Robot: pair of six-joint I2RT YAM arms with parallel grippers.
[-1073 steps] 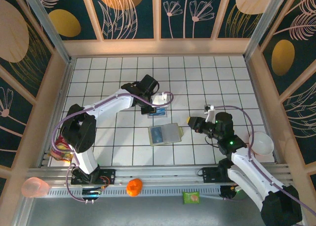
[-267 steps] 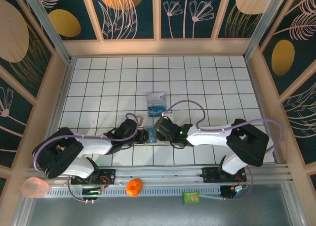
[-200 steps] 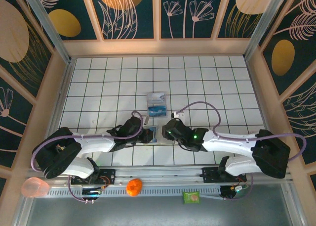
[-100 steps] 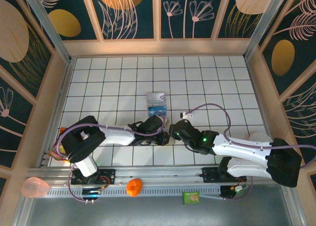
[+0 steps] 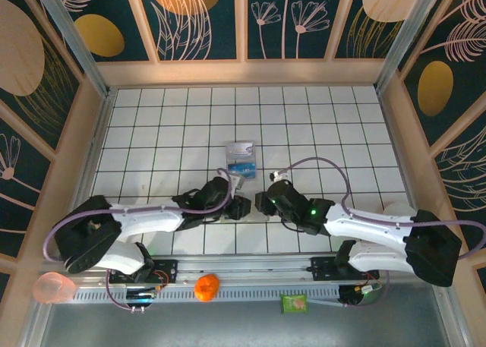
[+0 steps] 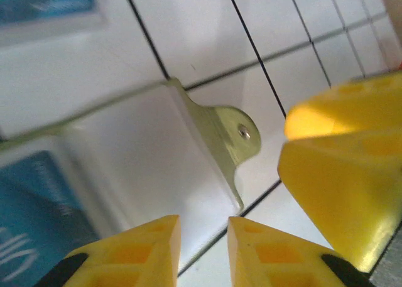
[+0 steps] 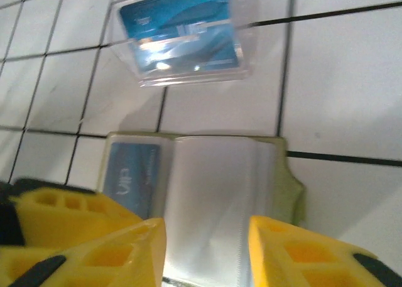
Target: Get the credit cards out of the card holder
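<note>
Table (image 5: 152, 119) w/ white tiles; both arms reach low to its near-centre. R gripper (image 7: 207, 252) hangs over the card holder's pale panel, fingers spread. L gripper (image 6: 204, 252) is at the holder's edge, fingers parted by a narrow gap; can't tell if either touches it. Card holder (image 7: 213, 180) lies open & flat btwn them. Blue card (image 7: 129, 174) sits in its other panel. 2nd blue card (image 7: 182, 29), in a clear sleeve, lies just beyond. Snap tab (image 6: 235, 136) sticks out the holder's side.
</note>
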